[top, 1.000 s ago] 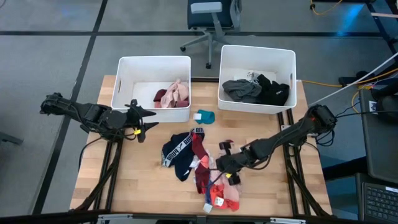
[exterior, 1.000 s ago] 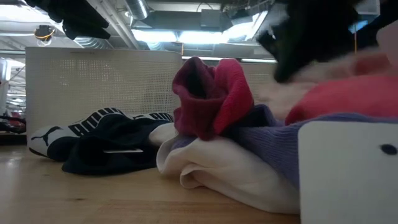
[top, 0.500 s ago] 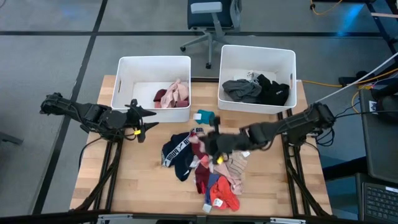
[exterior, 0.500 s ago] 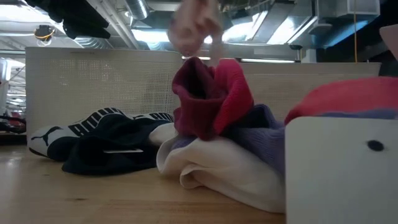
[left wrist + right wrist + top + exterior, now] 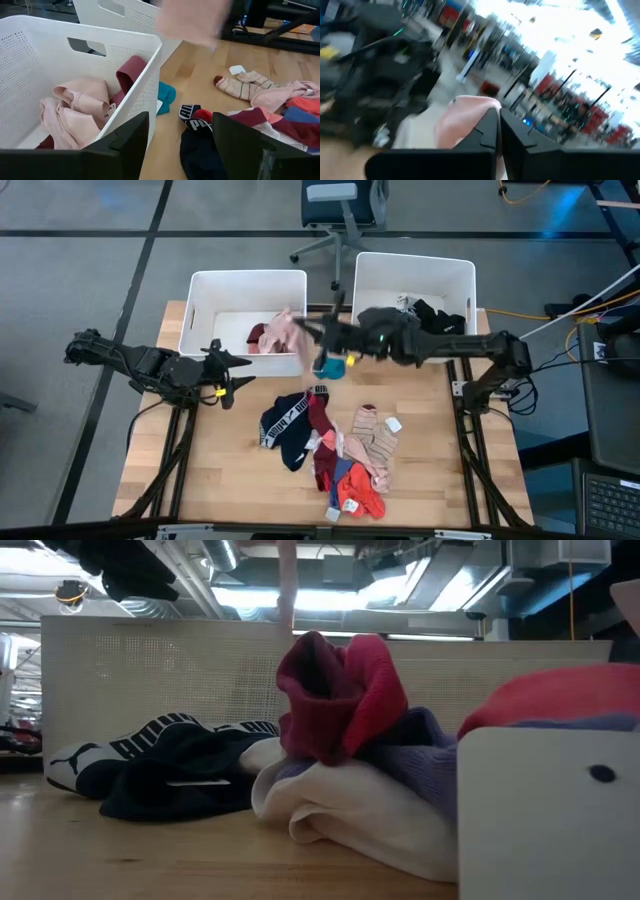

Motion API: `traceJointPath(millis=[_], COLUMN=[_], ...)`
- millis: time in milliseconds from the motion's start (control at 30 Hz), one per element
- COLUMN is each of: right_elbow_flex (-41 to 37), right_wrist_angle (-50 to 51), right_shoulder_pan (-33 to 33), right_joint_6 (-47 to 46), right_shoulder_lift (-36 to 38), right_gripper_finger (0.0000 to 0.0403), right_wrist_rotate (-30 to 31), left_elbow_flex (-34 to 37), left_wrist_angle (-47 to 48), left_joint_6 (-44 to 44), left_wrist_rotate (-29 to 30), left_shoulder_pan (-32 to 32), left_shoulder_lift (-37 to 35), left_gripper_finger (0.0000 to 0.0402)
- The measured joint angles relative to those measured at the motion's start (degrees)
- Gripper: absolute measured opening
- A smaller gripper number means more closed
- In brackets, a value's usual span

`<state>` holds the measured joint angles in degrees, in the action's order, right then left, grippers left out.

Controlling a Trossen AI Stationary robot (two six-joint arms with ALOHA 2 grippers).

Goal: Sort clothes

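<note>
My right gripper (image 5: pixel 312 333) is shut on a pale pink garment (image 5: pixel 293 333) and hovers high by the right near corner of the left white bin (image 5: pixel 200 300). The same pink garment (image 5: pixel 192 20) shows blurred in the left wrist view. The other clothes lie in a pile (image 5: pixel 330 445) on the table's middle, with a teal piece (image 5: pixel 330 366) by the bins. Pink and maroon clothes (image 5: pixel 272 333) lie in the left bin. My left gripper (image 5: pixel 235 370) waits open at the table's left. My right gripper pinches the pink garment (image 5: pixel 462 117) between its two shut fingers (image 5: pixel 490 132). The fingers lie about level and come from the table's right. The cloth hangs from them, lifted clear of the table; which edge or how many layers I cannot tell.
The right white bin (image 5: pixel 470 285) holds grey and black clothes (image 5: pixel 415 323). A black garment with a white lettered band (image 5: pixel 283 423) lies at the pile's left. A striped sock (image 5: pixel 372 430) and a white tag (image 5: pixel 393 424) lie at its right. Bare wood shows near left.
My right gripper has risen from the near right of the pile and swung toward the far edge and the left bin, tipping from pointing down to about level. It stays shut on the pink garment, which has been lifted clear of the pile.
</note>
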<state>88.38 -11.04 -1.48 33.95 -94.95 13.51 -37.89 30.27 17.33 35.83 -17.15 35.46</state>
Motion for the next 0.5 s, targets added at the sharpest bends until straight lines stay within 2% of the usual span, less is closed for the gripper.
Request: traceJointPath(millis=[233, 500], right_elbow_flex=[0.0, 0.0], right_wrist_angle=[-11.4, -15.2], right_shoulder_pan=[-9.5, -14.4], right_joint_6=[-2.1, -12.7], right_shoulder_lift=[-1.9, -7.3], right_gripper_finger=[0.0014, 0.0014], right_wrist_rotate=[-10.2, -11.6], left_elbow_flex=[0.0, 0.0], left_wrist_angle=[-4.2, -7.2], left_joint_6=[-3.5, -6.5], left_wrist_rotate=[0.0, 0.0], left_shoulder_pan=[0.0, 0.0], left_shoulder_lift=[0.0, 0.0], left_gripper_finger=[0.0208, 0.0208])
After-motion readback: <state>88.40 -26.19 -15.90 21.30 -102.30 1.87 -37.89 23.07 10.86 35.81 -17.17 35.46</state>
